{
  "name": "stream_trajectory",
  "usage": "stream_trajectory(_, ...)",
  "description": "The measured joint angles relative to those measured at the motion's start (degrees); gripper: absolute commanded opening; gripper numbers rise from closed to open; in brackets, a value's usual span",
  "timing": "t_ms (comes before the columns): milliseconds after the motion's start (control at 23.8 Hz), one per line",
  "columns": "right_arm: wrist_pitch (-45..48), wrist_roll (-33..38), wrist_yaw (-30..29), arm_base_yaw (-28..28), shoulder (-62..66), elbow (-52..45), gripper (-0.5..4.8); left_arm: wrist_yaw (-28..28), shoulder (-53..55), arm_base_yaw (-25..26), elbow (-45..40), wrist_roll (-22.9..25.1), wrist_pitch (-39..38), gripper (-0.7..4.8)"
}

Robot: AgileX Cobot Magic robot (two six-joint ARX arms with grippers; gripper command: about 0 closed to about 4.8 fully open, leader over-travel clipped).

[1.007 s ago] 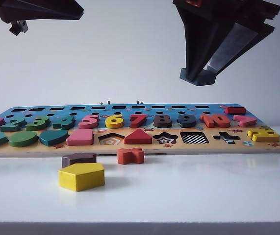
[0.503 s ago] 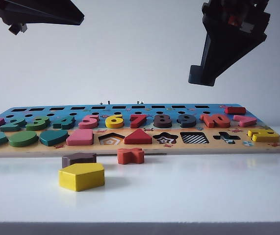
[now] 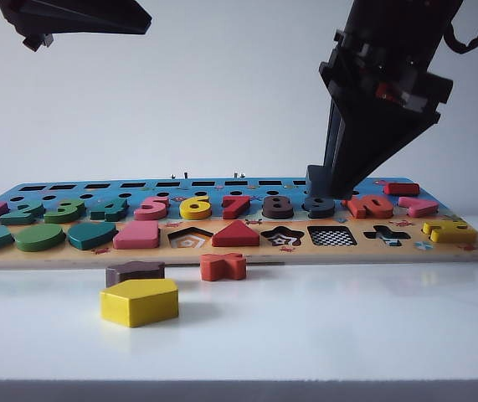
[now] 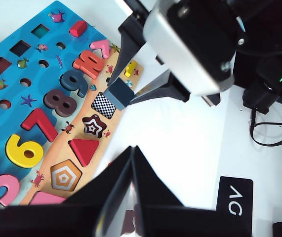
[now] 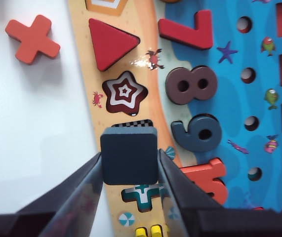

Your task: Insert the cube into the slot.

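I'm holding the cube (image 5: 129, 154) pinched in my right tool (image 5: 129, 170), the arm pointing steeply down, hovering just above the board's (image 3: 239, 249) checkered slot (image 4: 102, 104). It has dropped from high above since a second ago. My left tool (image 4: 131, 163) is hanging high at left, its fingertips nearly touching, empty.

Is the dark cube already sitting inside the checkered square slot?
No, the right gripper holds the cube between its fingers above the checkered slot, which shows empty.

right gripper (image 5: 130, 170) fingers (image 5: 84, 183) clamping dark cube (image 5: 129, 154), above checkered slot (image 5: 140, 123), beside star slot (image 5: 125, 92), red cross (image 5: 32, 38) on white counter (image 5: 32, 128)
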Motion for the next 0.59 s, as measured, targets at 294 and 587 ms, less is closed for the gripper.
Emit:
stream_trajectory(294, 0.3, 0.0, 0.2, -0.1, 3.0, 0.0, -0.06, 0.0, 1.1, 0.0, 0.0, 0.0, 0.8, 0.17)
stream_trajectory(587, 0.7, 0.0, 0.6, -0.6, 3.2, 0.0, -0.06, -0.2, 1.1, 0.0, 0.0, 0.0, 1.6, 0.17)
